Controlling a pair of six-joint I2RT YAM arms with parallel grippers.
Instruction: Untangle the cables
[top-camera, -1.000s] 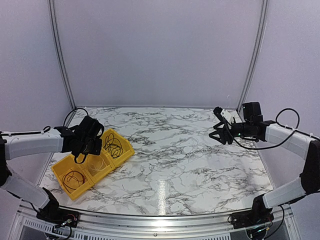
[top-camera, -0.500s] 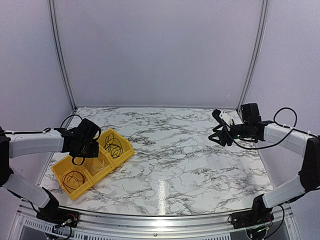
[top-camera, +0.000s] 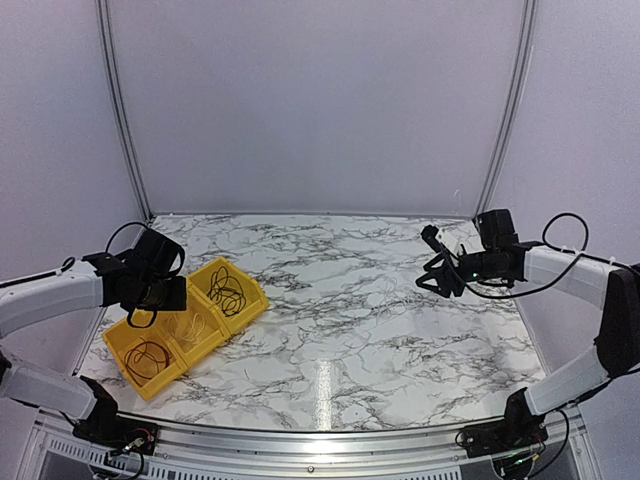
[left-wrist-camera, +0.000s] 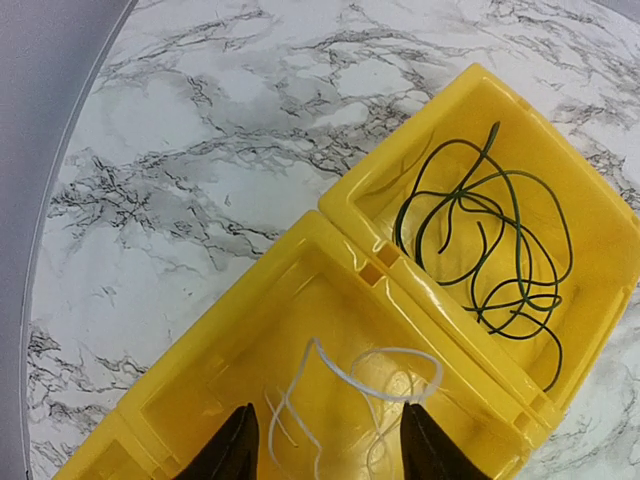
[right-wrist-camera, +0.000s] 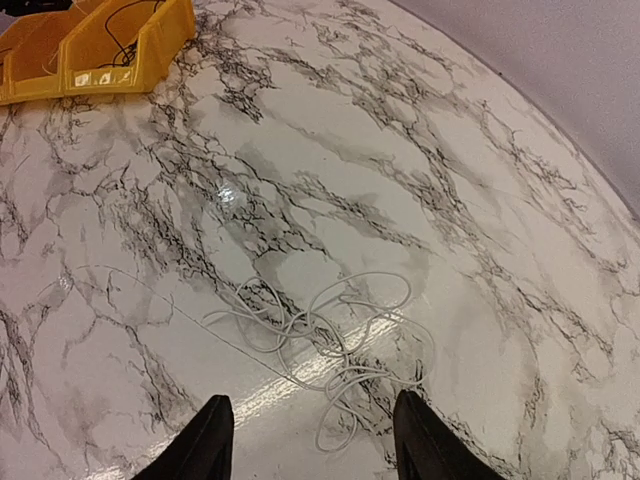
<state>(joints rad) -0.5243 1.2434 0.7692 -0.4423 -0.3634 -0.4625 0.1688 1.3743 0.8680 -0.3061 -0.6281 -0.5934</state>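
Note:
A row of yellow bins (top-camera: 262, 297) stands at the left of the table. The far bin holds a dark cable (left-wrist-camera: 490, 240), the middle bin (left-wrist-camera: 200, 380) a thin white cable (left-wrist-camera: 372, 385), the near one a dark loop (top-camera: 148, 357). My left gripper (left-wrist-camera: 327, 450) hangs open just above the middle bin, and the white cable lies loose under it. At the right, my right gripper (right-wrist-camera: 312, 420) is open above a tangle of white cables (right-wrist-camera: 335, 340) on the marble, with nothing between its fingers.
The marble table (top-camera: 340, 340) is walled by pale panels at the back and sides. In the right wrist view the yellow bins (right-wrist-camera: 100, 50) show far off at the top left. A thick black robot cable loops over the right arm (top-camera: 570, 235).
My left gripper has gone from shut to open and has drawn back to the left over the bins. The right gripper has sunk slightly towards the table.

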